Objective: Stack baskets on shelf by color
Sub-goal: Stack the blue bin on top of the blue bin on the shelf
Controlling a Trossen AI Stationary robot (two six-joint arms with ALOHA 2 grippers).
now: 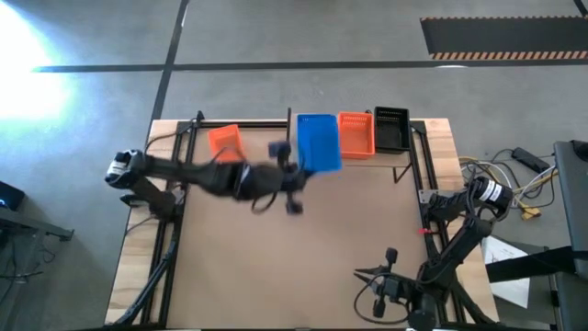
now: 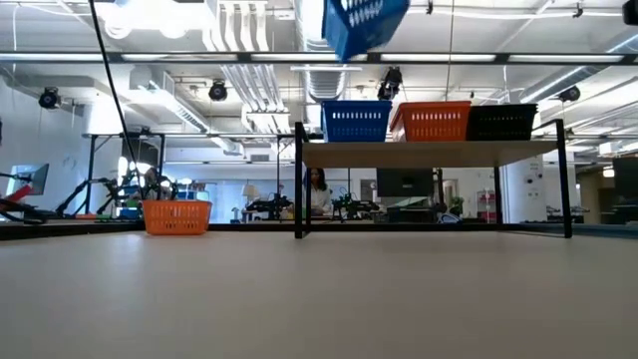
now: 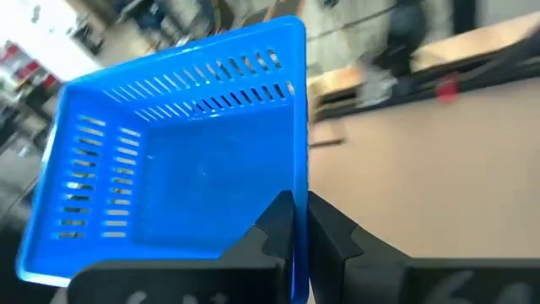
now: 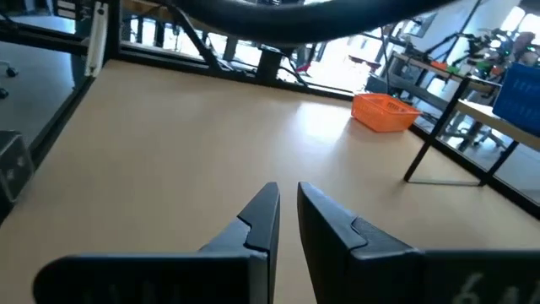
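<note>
The shelf [image 1: 418, 156] stood along the table's [image 1: 303, 267] far edge. On it sat three baskets in a row [image 2: 431, 121], side by side. A fourth basket [image 1: 318, 142] hung in the air above the leftmost of them, held by the left gripper [image 3: 299, 221] at its rim. A fifth basket [image 1: 224, 141] rested on the table, left of the shelf and apart from it. The right gripper [image 1: 390, 255] waited near the table's front right.
</note>
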